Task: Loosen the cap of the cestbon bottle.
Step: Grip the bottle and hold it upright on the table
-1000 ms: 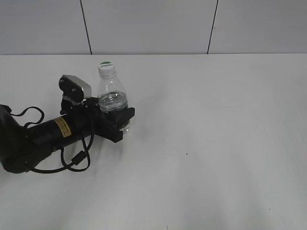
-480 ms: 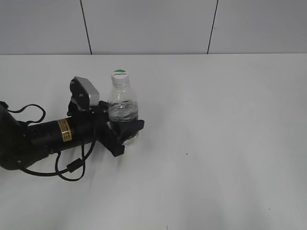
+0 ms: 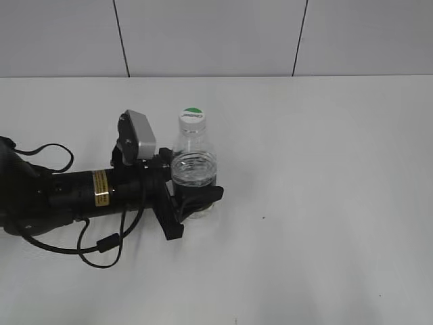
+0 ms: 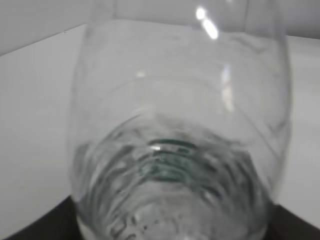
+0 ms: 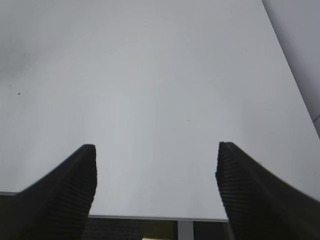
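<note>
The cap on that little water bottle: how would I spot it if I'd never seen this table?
Find the black robot arm lying across the left of the white table; its left gripper is clamped round a small clear bottle standing upright. The cap sits on the bottle's narrow neck, the highest point there. It is round and white with a green top.

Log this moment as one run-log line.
left gripper: shut on bottle | bottle: upright | cap: on, untouched | right gripper: open, empty
</note>
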`<state>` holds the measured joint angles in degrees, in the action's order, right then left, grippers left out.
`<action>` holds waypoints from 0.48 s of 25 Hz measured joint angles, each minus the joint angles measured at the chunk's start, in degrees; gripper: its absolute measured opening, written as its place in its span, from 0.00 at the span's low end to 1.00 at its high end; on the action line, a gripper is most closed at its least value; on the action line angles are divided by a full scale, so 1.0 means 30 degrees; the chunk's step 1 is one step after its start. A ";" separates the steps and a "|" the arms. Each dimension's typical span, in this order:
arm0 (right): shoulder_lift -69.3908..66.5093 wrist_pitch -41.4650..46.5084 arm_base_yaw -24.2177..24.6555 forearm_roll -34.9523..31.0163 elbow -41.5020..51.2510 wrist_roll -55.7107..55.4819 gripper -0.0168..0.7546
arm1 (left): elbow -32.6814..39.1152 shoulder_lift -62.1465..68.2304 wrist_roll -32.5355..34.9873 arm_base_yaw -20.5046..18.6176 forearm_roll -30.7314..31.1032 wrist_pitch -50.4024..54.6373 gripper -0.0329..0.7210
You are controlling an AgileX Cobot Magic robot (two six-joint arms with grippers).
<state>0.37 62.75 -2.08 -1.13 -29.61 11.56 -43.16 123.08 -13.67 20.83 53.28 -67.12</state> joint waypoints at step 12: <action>0.0000 0.0000 0.0000 0.0000 0.0000 0.0000 0.76 | -0.1846 0.2004 -0.0616 0.1368 0.0087 -0.0197 0.58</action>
<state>0.37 62.75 -2.08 -1.13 -29.61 11.56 -48.70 129.09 -15.52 24.94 53.54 -67.72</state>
